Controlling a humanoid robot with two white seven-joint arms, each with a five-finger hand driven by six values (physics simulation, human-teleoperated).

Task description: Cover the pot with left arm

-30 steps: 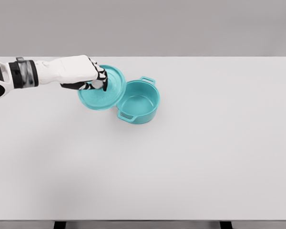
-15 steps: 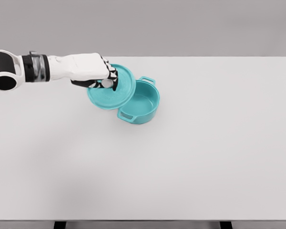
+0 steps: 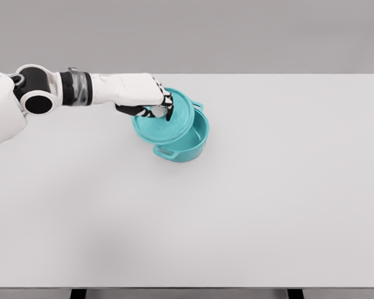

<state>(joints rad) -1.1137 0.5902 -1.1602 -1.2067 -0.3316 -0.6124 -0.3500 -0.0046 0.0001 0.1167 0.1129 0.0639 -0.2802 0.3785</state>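
The near stretch of the white table is bare. Farther back, left of centre, sits the teal pot, 1 handle toward me. My left hand has its fingers curled around the knob of the lid, held tilted over the pot's left rim, partly overlapping. Next I must carry it right, level it, and lower. The knob and the pot's far handle are mostly hidden.
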